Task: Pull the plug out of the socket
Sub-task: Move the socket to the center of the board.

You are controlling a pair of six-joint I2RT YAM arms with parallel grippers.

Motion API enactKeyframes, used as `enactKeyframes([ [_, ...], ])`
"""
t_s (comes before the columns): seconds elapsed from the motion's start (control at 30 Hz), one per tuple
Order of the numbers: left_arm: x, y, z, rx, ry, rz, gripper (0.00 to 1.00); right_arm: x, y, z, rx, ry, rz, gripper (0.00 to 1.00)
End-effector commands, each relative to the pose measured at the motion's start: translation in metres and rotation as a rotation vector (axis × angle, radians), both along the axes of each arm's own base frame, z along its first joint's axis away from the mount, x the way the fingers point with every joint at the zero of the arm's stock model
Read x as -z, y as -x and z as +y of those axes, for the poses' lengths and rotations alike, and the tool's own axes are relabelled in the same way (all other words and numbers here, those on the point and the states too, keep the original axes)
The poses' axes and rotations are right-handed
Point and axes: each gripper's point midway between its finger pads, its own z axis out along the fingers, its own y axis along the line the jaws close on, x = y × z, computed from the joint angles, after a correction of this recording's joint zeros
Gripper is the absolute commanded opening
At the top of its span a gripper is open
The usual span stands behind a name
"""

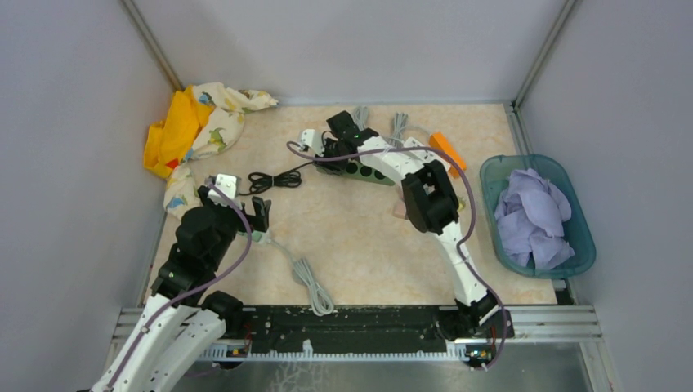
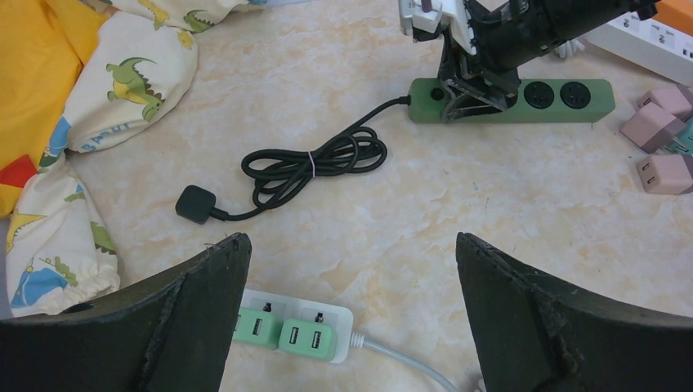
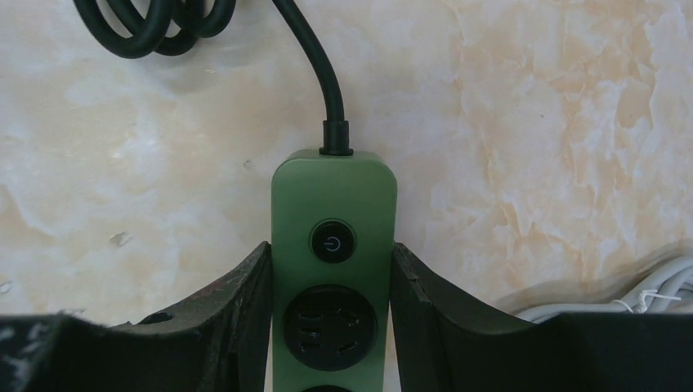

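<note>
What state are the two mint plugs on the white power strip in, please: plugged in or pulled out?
Plugged in: the left wrist view shows both mint plugs seated side by side in the white power strip.

High rear overview, two downward wrist views; green strip [image 1: 372,175] common.

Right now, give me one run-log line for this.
left end effector: open, over white strip | plugs: two green, seated in white strip | right end effector: shut on green strip | task: not done
</note>
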Motion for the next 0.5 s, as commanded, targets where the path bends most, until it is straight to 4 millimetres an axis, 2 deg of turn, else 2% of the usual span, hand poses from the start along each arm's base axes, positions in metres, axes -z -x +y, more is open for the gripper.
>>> enactKeyframes([
  [0.0, 0.0, -0.002, -0.002, 0.012, -0.01, -0.013, 1.0, -0.043, -0.047, 0.006, 0.066, -0.087, -0.154, 0.43],
  [0.1, 0.002, -0.003, -0.003, 0.02, -0.014, -0.005, 1.0, -0.044, -0.049, 0.001, 0.104, -0.117, -0.118, 0.64],
  [0.17, 0.003, -0.004, -0.005, 0.026, -0.015, 0.001, 1.0, -0.049, -0.045, -0.002, 0.113, -0.138, -0.087, 0.73],
  [0.2, 0.004, -0.004, -0.005, 0.028, -0.016, 0.003, 1.0, -0.057, -0.042, -0.002, 0.113, -0.154, -0.081, 0.76],
  [0.33, 0.004, -0.004, -0.009, 0.048, -0.007, 0.006, 1.0, -0.094, -0.023, -0.002, 0.104, -0.224, -0.055, 0.8],
  [0.47, 0.0, -0.001, -0.028, 0.139, 0.037, 0.005, 1.0, -0.14, 0.019, -0.009, 0.058, -0.299, -0.001, 0.8],
])
